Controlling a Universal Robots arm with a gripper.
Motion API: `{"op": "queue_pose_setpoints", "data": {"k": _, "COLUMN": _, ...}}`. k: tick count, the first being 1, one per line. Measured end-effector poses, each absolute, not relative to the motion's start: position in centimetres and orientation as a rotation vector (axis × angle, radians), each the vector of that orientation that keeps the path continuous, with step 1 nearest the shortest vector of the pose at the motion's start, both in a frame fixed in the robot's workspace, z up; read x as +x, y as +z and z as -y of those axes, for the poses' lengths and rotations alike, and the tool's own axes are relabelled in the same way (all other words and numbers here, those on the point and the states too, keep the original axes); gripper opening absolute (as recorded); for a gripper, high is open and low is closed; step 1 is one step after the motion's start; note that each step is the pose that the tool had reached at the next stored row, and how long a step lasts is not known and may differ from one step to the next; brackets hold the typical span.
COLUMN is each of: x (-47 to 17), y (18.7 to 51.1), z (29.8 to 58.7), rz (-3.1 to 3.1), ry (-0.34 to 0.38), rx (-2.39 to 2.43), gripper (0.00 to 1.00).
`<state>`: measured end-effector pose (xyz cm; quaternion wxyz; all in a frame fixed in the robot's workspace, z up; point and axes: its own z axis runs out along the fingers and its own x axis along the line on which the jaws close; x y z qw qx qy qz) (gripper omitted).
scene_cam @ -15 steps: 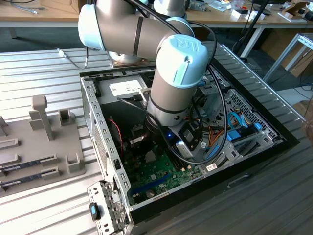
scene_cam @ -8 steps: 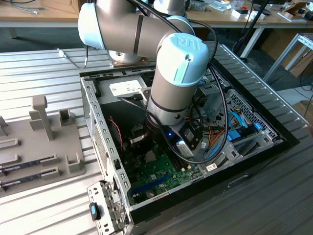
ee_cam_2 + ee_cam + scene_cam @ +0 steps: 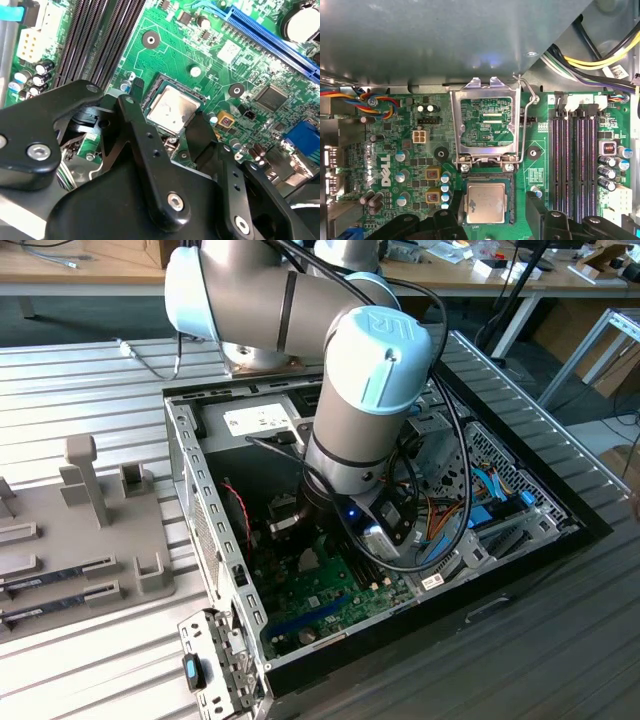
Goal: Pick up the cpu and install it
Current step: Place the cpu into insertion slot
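Inside the open PC case (image 3: 186, 455), the arm (image 3: 365, 390) reaches down over the mobo (image 3: 330, 590). Cpu (image 3: 485, 202) lies flat in its socket (image 3: 485, 178), silvery top up, w/ the load plate (image 3: 485, 125) standing open just beside it. Tool (image 3: 492, 210) hangs right over the cpu. Its fingers (image 3: 145, 145) are spread, one on either side of the chip, not pinching it; in the first wrist view there's a gap btwn one finger & the socket edge. RAM slots (image 3: 575, 160) run near the socket. Case sits on a ribbed surface (image 3: 90, 380), w/ a grey tray (image 3: 60, 530) at the exterior view's left.
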<state>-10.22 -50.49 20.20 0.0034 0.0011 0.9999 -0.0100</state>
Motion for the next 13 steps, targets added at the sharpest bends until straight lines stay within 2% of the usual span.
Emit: {"op": "queue_pose_setpoints", "data": {"k": 13, "x": -9.34, "y": 20.20, "z": 50.49, "rz": -3.143, "ry": -0.033, "rx": 0.003, "gripper": 0.61}}
